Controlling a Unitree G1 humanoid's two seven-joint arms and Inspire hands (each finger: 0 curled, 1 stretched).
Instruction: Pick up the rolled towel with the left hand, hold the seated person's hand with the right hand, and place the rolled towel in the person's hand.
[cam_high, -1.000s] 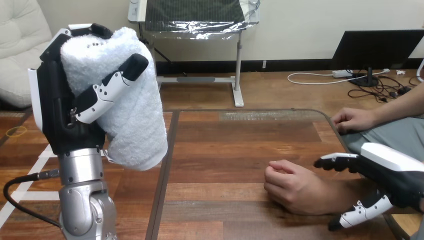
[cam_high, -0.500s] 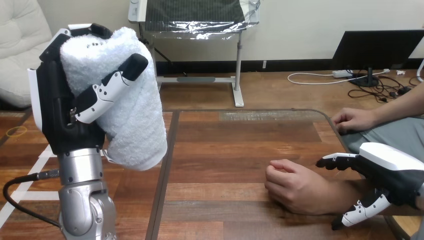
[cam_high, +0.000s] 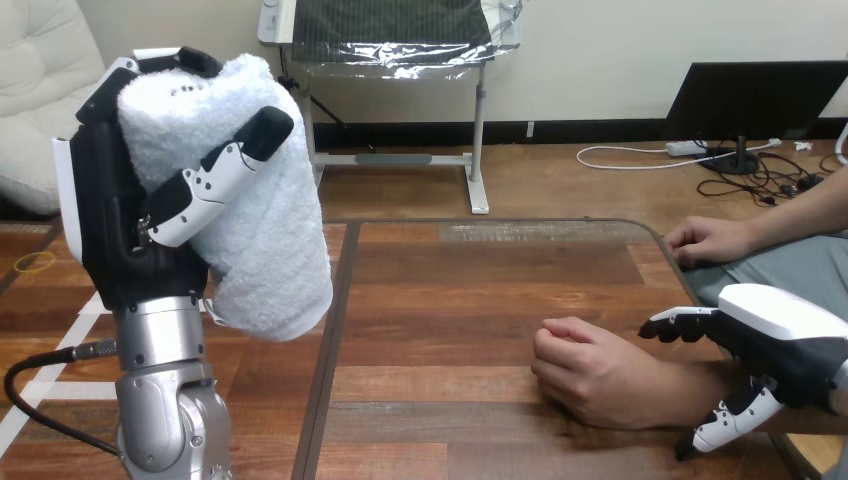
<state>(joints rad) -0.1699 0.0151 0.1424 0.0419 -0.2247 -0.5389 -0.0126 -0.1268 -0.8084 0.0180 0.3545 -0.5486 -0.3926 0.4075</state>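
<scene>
At the left of the worktop (cam_high: 450, 290), raised above it: left robot hand (cam_high: 120, 220), clenched round rolled towel (cam_high: 265, 250), thumb laid across its front. Rolled towel: white, roughly upright, lower end clear of the worktop. At lower right: right robot hand (cam_high: 790, 345), released, fingers stretched along the far side and thumb spread at the near side of the person's wrist (cam_high: 690, 385); contact not discernible. Just left of it: person's near hand (cam_high: 590, 375), loosely fisted, resting on the worktop. Further back, at the worktop's right edge: person's far hand (cam_high: 705, 240).
</scene>
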